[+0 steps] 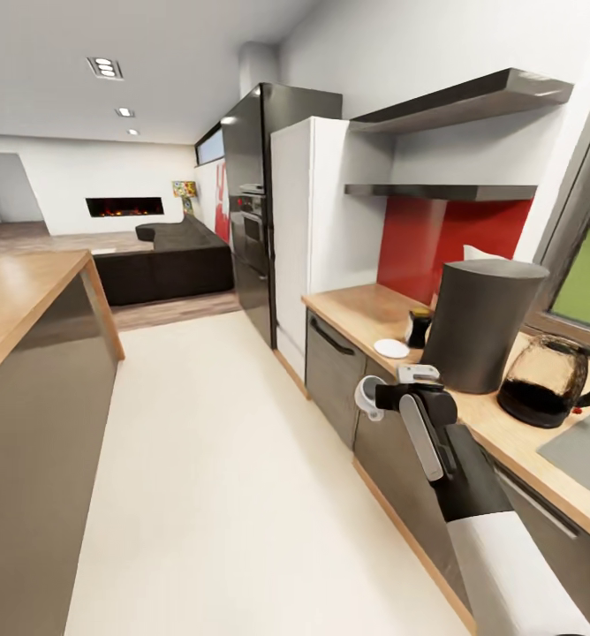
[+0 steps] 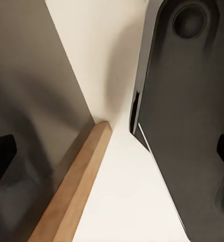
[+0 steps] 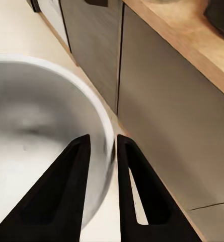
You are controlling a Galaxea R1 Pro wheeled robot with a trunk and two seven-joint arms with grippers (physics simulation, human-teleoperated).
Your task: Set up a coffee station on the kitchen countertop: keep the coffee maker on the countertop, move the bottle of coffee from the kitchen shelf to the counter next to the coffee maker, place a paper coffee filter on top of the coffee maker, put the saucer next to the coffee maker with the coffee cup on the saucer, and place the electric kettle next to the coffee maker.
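My right gripper (image 1: 376, 395) is shut on the rim of the white coffee cup (image 1: 364, 397), holding it in front of the counter's cabinets. In the right wrist view the two dark fingers (image 3: 74, 171) pinch the cup's wall (image 3: 99, 121). On the wooden countertop (image 1: 352, 311) lie the white saucer (image 1: 391, 348) and, just behind it, the dark bottle of coffee (image 1: 418, 327). The grey coffee maker (image 1: 480, 322) stands beside them, with something white (image 1: 482, 253) showing at its top. The glass electric kettle (image 1: 551, 382) sits to its right. My left gripper (image 2: 112, 154) is open.
An island counter (image 1: 21, 300) with a wooden top bounds the aisle on the left. Cabinets (image 1: 335, 371), a white fridge (image 1: 308, 230) and a black oven tower (image 1: 255, 203) line the right. Two wall shelves (image 1: 445, 190) hang above the counter. A sink (image 1: 586, 450) lies at far right.
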